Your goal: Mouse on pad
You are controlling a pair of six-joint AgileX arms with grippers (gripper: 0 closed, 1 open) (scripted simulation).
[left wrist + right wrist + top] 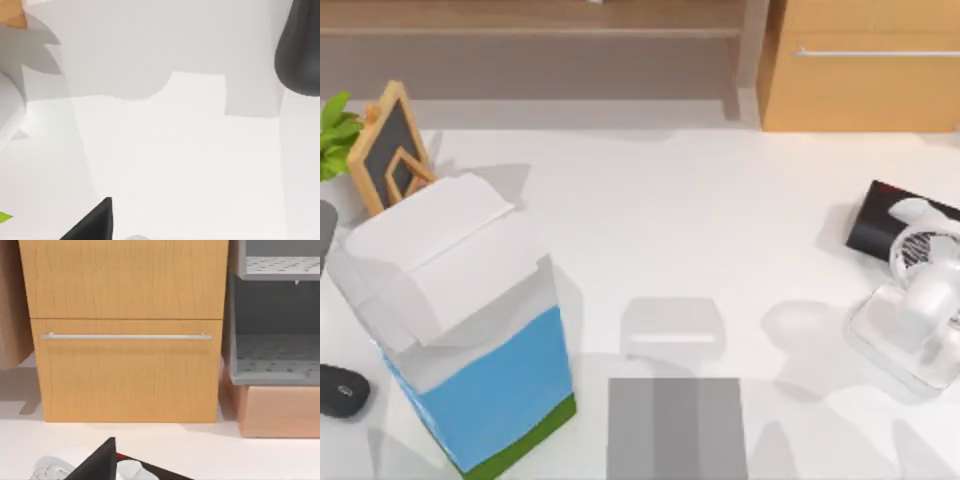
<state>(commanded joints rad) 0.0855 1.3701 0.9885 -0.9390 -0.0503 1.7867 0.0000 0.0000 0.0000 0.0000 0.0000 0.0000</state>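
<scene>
The left gripper (92,227) showed as a dark wedge low in its wrist view, hanging over bare white table (720,220); whether it stood wide or narrow could not be told. The same went for the right gripper (97,462), which was parked facing a wooden drawer cabinet (125,330).

Nearest the left gripper's side lay the mouse (342,390), at the table's edge and just beside the foot of a tall white-and-blue carton (460,330). It looked light, rigid and smooth-shelled, so probably slippery. The safest hold seemed to be across its narrow waist, squeezing the two long flanks, low enough that the domed top would not squirt out.

Beyond the carton from that gripper, and well apart from the mouse, lay the pad (677,428), flat and bare. The carton stood between the two, so any carry would likely need to go over or around it.

Farthest off, on the right gripper's side, stood a white desk fan (920,300) against a black box (880,215).
</scene>
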